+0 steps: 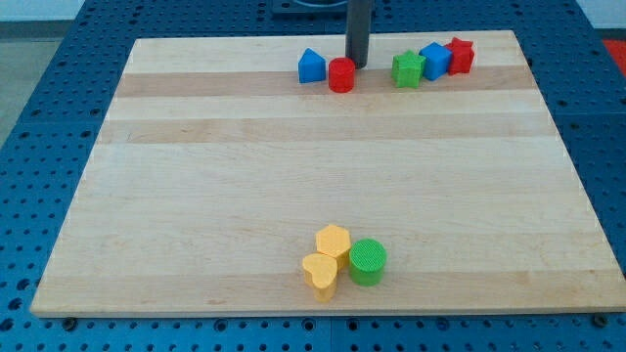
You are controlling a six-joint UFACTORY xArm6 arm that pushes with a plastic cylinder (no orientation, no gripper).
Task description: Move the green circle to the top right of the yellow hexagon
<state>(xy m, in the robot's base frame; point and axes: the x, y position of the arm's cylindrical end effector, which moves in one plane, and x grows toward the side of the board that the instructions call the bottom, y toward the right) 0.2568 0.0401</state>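
The green circle point(368, 261) sits near the view's bottom centre, touching the right side of the yellow hexagon point(334, 241). A yellow heart point(320, 275) lies just below and left of the hexagon, touching it. My tip point(358, 65) is at the view's top centre, far from these blocks, just above and right of a red cylinder point(341, 74).
Along the top edge lie a blue house-shaped block point(311, 66), a green block point(408, 69), a blue cube point(435, 60) and a red star-shaped block point(460, 55). The wooden board point(196, 196) rests on a blue perforated table.
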